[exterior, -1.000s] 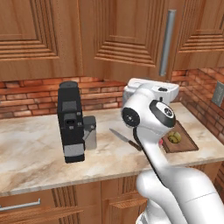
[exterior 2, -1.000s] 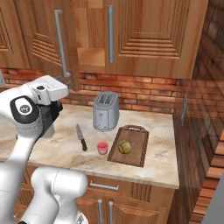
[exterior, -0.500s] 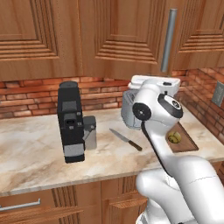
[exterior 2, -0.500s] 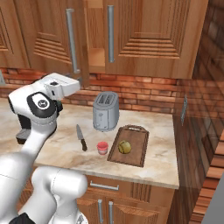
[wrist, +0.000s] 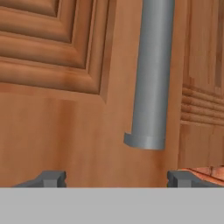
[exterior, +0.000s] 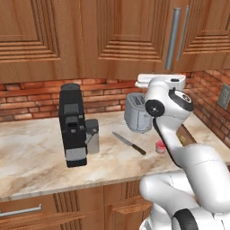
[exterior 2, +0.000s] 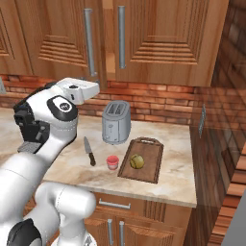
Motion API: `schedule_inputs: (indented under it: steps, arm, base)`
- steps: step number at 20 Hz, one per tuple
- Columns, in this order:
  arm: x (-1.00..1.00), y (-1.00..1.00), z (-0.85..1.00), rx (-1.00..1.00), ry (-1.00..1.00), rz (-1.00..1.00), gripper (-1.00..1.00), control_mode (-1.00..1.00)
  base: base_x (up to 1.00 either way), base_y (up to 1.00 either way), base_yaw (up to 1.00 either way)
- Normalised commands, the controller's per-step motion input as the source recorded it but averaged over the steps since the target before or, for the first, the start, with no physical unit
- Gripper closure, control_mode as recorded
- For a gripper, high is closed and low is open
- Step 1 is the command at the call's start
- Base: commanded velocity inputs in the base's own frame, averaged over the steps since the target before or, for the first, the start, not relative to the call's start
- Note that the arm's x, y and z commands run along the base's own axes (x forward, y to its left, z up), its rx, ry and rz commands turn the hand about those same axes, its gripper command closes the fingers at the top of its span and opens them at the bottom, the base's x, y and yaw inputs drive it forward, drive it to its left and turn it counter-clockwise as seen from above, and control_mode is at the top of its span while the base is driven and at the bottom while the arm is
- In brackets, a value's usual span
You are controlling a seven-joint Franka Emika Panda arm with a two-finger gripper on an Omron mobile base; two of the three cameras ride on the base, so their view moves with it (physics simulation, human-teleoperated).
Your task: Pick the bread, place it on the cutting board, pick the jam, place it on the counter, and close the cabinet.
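Cabinet [exterior 2: 158,38] hangs above the counter [exterior 2: 178,173]; its left door stands slightly ajar beside the right one, a thin gap between the two grey bar handles [wrist: 151,74]. Toaster [exterior 2: 116,122] serves as landmark on the counter. Cutting board [exterior 2: 149,166] lies just right of and in front of the toaster, with the bread [exterior 2: 136,161] resting on it. Knife [exterior 2: 89,153] lies left-front of the toaster. Jam [exterior 2: 112,162] stands on the counter in front of the toaster, between knife and board. Gripper [wrist: 117,178] is raised above the toaster, facing the cabinet door near the handle's lower end, fingers spread apart and clamping nothing.
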Motion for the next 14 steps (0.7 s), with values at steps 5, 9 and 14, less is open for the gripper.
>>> schedule_inputs:
  steps: [5,9,14]
  arm:
    - [0.40,-0.18,0.00,0.00,0.00,0.07,-1.00,-1.00]
    - [0.40,-0.15,0.00,0.00,0.00,0.06,-1.00,-1.00]
    - [0.34,-0.12,0.00,0.00,0.00,0.06,-1.00,-1.00]
  base:
    - [0.00,0.00,0.00]
    - [0.00,0.00,0.00]
    - [0.00,0.00,0.00]
